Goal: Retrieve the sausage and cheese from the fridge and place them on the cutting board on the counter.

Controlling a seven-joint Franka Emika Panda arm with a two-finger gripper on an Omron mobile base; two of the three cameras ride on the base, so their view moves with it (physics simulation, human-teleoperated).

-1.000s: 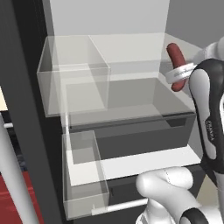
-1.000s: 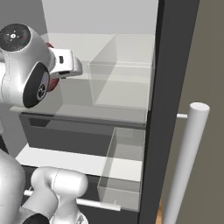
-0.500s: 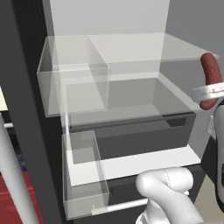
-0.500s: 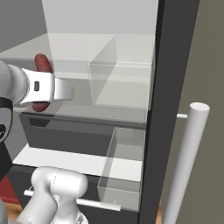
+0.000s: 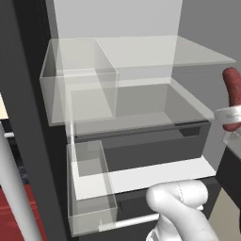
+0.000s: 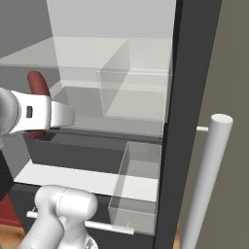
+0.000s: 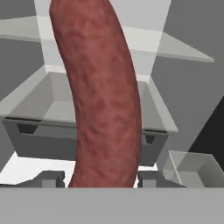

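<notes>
The dark red sausage (image 7: 100, 96) stands upright between my gripper's fingers (image 7: 52, 179), and my gripper (image 7: 101, 180) is shut on its lower end. In the left base view the sausage (image 5: 232, 92) is at the right edge, outside the open fridge (image 5: 28, 94), with the gripper (image 5: 230, 115) around its lower part. In the right base view the sausage (image 6: 36, 85) pokes up behind the white hand (image 6: 34, 113) at the left, in front of the fridge (image 6: 189, 97). The cheese, the cutting board and the counter are out of view.
Clear shelves and a clear bin (image 5: 80, 89) fill the fridge's upper part, with a dark drawer (image 5: 141, 146) below. A clear door bin (image 6: 136, 180) juts out low. A white bar handle (image 6: 209, 180) stands at the right. The arm's base (image 5: 179, 207) rises in front.
The gripper has drawn the sausage back out of the fridge opening, toward the right edge of the left base view and the left edge of the right base view.
</notes>
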